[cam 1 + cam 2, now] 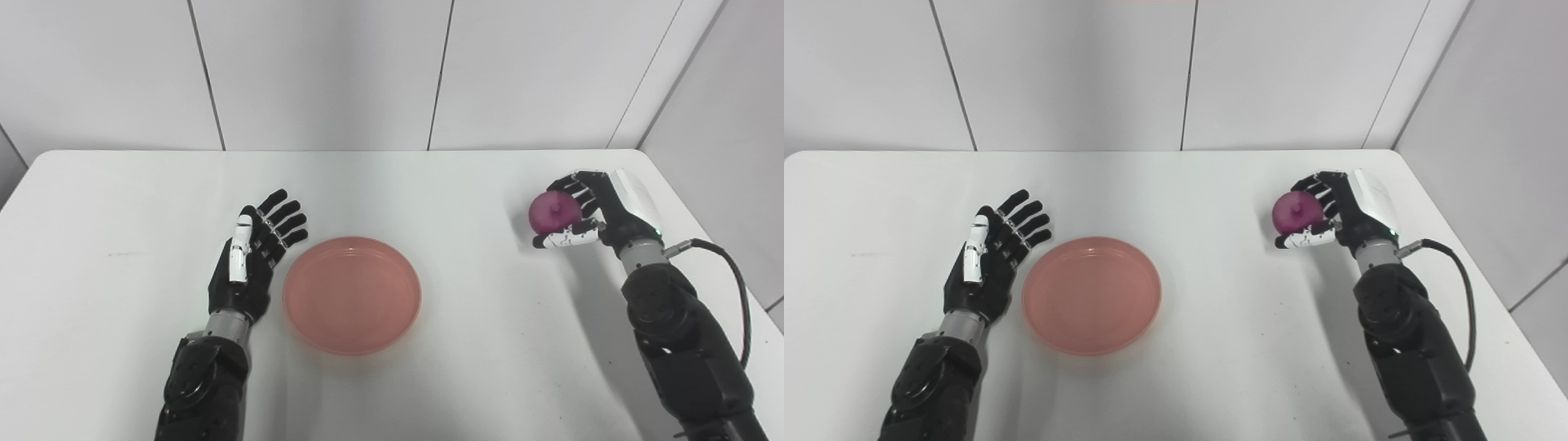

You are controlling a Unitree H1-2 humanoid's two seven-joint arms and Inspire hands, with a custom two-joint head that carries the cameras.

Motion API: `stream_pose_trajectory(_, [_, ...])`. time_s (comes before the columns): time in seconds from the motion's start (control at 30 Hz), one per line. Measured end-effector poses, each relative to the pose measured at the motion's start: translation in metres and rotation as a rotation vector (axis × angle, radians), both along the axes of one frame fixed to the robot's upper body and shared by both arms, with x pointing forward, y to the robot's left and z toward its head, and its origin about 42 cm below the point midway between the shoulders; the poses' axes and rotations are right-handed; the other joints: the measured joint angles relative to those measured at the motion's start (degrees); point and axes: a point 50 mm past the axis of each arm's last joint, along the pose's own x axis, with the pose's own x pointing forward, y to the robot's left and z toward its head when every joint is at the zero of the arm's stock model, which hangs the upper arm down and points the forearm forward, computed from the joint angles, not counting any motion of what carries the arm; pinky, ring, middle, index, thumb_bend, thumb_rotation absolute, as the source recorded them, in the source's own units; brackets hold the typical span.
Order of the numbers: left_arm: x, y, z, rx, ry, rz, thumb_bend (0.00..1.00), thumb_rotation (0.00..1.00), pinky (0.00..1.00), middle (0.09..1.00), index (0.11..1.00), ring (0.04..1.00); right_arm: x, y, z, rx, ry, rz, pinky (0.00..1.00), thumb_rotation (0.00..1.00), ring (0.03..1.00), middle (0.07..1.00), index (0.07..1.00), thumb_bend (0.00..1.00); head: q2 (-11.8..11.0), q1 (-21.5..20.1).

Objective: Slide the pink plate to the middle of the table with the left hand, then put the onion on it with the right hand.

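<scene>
The pink plate (352,294) lies empty on the white table (429,184), near the middle. My left hand (254,254) is open, fingers spread, just left of the plate's rim and not holding it. My right hand (591,211) is at the far right of the table, shut on the purple onion (553,212), fingers and thumb wrapped around it. The onion is well right of the plate. The same scene shows in the right eye view: plate (1091,294), left hand (992,257), onion (1296,211).
The table's right edge (704,214) runs close behind my right hand. A black cable (732,275) loops off my right forearm. Grey panel walls stand behind the table and at the right.
</scene>
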Motion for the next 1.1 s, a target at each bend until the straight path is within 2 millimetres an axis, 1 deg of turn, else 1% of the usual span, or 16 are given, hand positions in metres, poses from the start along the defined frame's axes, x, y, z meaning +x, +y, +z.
stream_pose_trajectory(0.17, [0.000, 0.000, 0.000, -0.001, 0.000, 0.000, 0.40, 1.00, 0.74, 0.786, 0.774, 0.773, -0.002, 0.008, 0.007, -0.002, -0.015, 0.033, 0.44, 0.14, 0.481, 0.540, 0.487, 0.52, -0.09, 0.09])
stream_pose_trajectory(0.33, [0.000, -0.001, 0.001, 0.001, 0.002, 0.006, 0.39, 1.00, 0.74, 0.779, 0.766, 0.768, -0.004, 0.025, 0.020, -0.013, -0.053, 0.091, 0.44, 0.14, 0.487, 0.548, 0.487, 0.52, -0.09, 0.62])
stream_pose_trajectory(0.43, [0.000, -0.002, 0.001, 0.004, 0.003, 0.008, 0.39, 1.00, 0.73, 0.775, 0.763, 0.766, -0.005, 0.037, 0.025, -0.024, -0.063, 0.119, 0.46, 0.14, 0.499, 0.556, 0.487, 0.52, -0.09, 1.06])
stream_pose_trajectory(0.67, [-0.001, -0.004, 0.001, 0.011, 0.006, 0.019, 0.39, 1.00, 0.73, 0.770, 0.758, 0.764, -0.005, 0.063, 0.027, 0.000, -0.061, 0.184, 0.46, 0.14, 0.507, 0.554, 0.487, 0.52, 0.00, 1.67])
stream_pose_trajectory(0.8, [-0.001, -0.004, 0.002, 0.013, 0.008, 0.022, 0.39, 1.00, 0.73, 0.773, 0.760, 0.766, -0.004, 0.076, 0.028, -0.007, -0.066, 0.207, 0.43, 0.14, 0.494, 0.549, 0.487, 0.52, 0.00, 1.85])
stream_pose_trajectory(1.07, [-0.002, -0.006, 0.002, 0.019, 0.011, 0.022, 0.39, 1.00, 0.74, 0.777, 0.764, 0.773, -0.002, 0.095, 0.026, 0.007, -0.060, 0.253, 0.38, 0.14, 0.453, 0.528, 0.487, 0.52, 0.00, 2.64])
stream_pose_trajectory(1.1, [-0.002, -0.006, 0.002, 0.019, 0.011, 0.022, 0.39, 1.00, 0.74, 0.778, 0.765, 0.774, -0.003, 0.097, 0.026, 0.006, -0.057, 0.261, 0.38, 0.14, 0.452, 0.527, 0.487, 0.52, 0.09, 3.25])
